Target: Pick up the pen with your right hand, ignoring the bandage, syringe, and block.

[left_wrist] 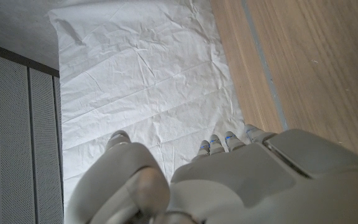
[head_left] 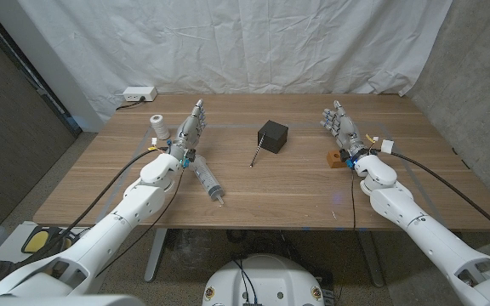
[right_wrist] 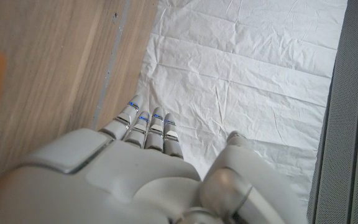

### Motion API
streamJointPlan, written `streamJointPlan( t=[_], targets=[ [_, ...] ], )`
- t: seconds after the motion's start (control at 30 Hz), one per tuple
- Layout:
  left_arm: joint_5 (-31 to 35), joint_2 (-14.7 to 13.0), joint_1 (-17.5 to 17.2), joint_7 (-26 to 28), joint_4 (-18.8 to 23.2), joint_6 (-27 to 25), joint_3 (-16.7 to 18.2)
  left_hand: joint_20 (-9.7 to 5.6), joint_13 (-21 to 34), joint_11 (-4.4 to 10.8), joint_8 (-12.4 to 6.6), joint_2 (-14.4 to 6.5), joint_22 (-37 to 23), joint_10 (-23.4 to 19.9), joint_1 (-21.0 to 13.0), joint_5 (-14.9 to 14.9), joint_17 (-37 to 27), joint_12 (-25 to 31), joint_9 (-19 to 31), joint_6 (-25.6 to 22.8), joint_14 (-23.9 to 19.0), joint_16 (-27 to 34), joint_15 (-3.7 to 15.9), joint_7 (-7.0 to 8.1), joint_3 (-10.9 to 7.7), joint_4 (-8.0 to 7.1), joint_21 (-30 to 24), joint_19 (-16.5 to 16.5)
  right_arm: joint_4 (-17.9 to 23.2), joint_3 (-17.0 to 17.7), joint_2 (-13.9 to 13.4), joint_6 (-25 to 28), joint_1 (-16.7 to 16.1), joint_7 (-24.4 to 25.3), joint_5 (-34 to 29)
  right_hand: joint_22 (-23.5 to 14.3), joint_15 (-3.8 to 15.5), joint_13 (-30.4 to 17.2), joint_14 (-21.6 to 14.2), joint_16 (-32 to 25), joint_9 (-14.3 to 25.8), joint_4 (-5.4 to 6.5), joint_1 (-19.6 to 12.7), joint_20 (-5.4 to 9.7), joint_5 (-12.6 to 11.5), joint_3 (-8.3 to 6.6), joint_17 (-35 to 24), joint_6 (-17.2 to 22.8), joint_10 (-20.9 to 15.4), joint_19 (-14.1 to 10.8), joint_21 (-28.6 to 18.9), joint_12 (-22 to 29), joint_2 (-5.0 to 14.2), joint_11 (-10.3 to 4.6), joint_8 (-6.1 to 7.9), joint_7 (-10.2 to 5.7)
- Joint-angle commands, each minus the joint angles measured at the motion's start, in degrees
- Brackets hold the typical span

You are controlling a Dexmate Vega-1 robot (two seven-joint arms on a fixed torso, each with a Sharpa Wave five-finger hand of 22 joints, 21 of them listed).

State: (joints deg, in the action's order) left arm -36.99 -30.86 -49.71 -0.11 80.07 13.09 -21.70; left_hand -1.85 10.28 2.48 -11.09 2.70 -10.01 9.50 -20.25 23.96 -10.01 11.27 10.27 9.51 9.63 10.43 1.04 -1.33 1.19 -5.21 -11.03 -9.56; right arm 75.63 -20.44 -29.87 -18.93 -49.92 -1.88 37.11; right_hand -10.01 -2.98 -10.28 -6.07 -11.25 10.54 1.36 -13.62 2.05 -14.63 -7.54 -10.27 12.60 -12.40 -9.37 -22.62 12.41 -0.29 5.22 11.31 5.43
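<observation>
So the thin silvery pen [head_left: 257, 153] leans up from the wooden counter [head_left: 296, 191] just in front of the black cube-shaped block [head_left: 272, 135], its far end resting against the block, its tip pointing toward the robot; well apart from both hands. The white right hand [head_left: 339, 123] stands near the counter's right side with fingers spread and reaching up, holding nothing; the white left hand [head_left: 191, 127] is the same on the other side, fingers apart, nothing in it.

My guess is the pen is light, stiff and a bit slippery; it'll roll if nudged sideways, so I'd pinch it around the middle or the near half, away from the block.

Hard to make out: whether the pen has a cap or clip, way too small; a small orange-brown object [head_left: 337, 159] sits partly hidden behind the right wrist. The clear plastic syringe [head_left: 208, 180] lies by the left arm, the white bandage roll [head_left: 158, 126] just beside the left hand.
</observation>
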Motion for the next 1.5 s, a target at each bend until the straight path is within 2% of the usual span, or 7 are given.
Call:
streamJointPlan(
  t=[0.03,0.37,0.43,0.83,1.07,1.23,1.5],
  targets=[
    [0.06,-0.48,-0.27,-0.03,0.81,-1.59,-0.57,-4.8,0.22,-0.04,-0.37,-0.02,-0.24,0.16,-0.68,0.34,-0.28,0.53,0.3,4.5,1.6,0.46,0.06,-0.01,-0.09,0.1,-0.22,-0.36,3.06,-0.01,-1.05,-1.56,-1.24,0.11,-1.42,-0.17,0.18,-0.08,-0.6,-0.15,0.13,-0.14,-0.74,1.34,-0.24,-0.41,-0.18,0.56,-0.44,-0.54,0.18,0.22,0.08,-0.04,0.45,0.22],
    [2.42,-1.69,-1.04,2.34,3.5,-2.3,-0.96,-4.77,0.22,0.0,-0.42,-0.17,-0.24,-0.02,-0.92,0.36,-0.28,0.57,0.3,4.3,1.56,0.43,0.03,0.04,-0.1,0.19,-0.23,-0.37,3.2,-0.9,-1.2,-2.97,-0.68,-1.62,-2.57,-0.18,0.24,-0.1,-0.77,-0.08,0.14,-0.73,-1.77,1.25,-0.18,-0.81,-0.16,0.78,-0.49,-0.65,0.47,0.15,0.46,-0.38,0.47,-0.2],
    [1.7,-1.42,-0.98,1.67,3.13,-2.19,-0.86,-4.76,0.23,-0.07,-0.43,-0.22,-0.24,-0.08,-0.99,0.36,-0.28,0.59,0.3,4.23,1.49,0.45,0.01,0.06,-0.1,0.21,-0.24,-0.36,5.65,-1.14,-1.82,-1.61,-1.14,-0.43,-3.28,-0.18,0.24,-0.1,-0.79,-0.07,0.14,-0.85,-1.95,1.25,-0.16,-0.87,-0.16,0.86,-0.5,-0.68,0.52,0.14,0.5,-0.4,0.49,-0.26],
    [1.33,-0.28,-0.01,0.44,0.22,-1.28,-1.22,-4.81,0.23,0.01,-0.53,-0.43,-0.24,-0.39,-1.34,0.38,-0.28,0.66,0.3,3.82,1.25,0.47,0.02,0.1,-0.09,0.32,-0.27,-0.32,9.12,-1.22,-2.89,-1.55,-2.15,0.9,-5.03,-0.21,0.3,-0.11,-0.87,0.02,0.16,-1.35,-2.83,1.18,-0.01,-1.23,-0.16,1.0,-0.38,-0.77,0.8,0.01,0.91,-0.44,0.45,-0.37],
    [2.39,-0.19,1.42,-0.43,-0.94,-1.97,-2.37,-4.85,0.23,0.16,-0.55,-0.59,-0.25,-0.47,-1.56,0.39,-0.29,0.65,0.31,3.63,1.23,0.43,-0.01,0.18,-0.09,0.39,-0.29,-0.31,10.34,-1.48,-3.23,-1.79,-2.21,0.56,-5.61,-0.23,0.34,-0.12,-0.94,0.03,0.16,-1.51,-3.12,1.19,0.1,-1.38,-0.17,1.15,-0.43,-0.84,0.93,0.0,1.13,-0.48,0.46,-0.35],
    [2.95,-0.4,1.24,0.07,-0.51,-1.75,-2.37,-4.8,0.23,0.15,-0.52,-0.73,-0.25,-0.44,-1.74,0.4,-0.29,0.61,0.31,3.6,1.21,0.41,0.0,0.17,-0.09,0.44,-0.28,-0.34,11.17,-1.51,-3.67,-1.48,-2.25,0.72,-6.11,-0.24,0.37,-0.13,-0.97,0.06,0.17,-1.62,-3.31,1.2,0.19,-1.46,-0.18,1.22,-0.4,-0.9,1.02,-0.04,1.27,-0.56,0.44,-0.37],
    [2.77,0.74,2.11,-0.59,-2.02,-1.18,-2.79,-4.78,0.23,-0.05,-0.57,-0.95,-0.25,-0.92,-2.03,0.41,-0.3,0.75,0.32,3.3,0.82,0.5,0.09,0.3,-0.08,0.52,-0.31,-0.3,12.52,-1.47,-4.44,-2.04,-2.99,1.07,-7.36,-0.26,0.26,-0.13,-0.93,0.12,0.18,-1.78,-3.58,1.16,0.39,-1.61,-0.22,1.39,-0.05,-0.93,1.24,-0.22,1.53,-0.65,0.42,-0.44]
  ],
)
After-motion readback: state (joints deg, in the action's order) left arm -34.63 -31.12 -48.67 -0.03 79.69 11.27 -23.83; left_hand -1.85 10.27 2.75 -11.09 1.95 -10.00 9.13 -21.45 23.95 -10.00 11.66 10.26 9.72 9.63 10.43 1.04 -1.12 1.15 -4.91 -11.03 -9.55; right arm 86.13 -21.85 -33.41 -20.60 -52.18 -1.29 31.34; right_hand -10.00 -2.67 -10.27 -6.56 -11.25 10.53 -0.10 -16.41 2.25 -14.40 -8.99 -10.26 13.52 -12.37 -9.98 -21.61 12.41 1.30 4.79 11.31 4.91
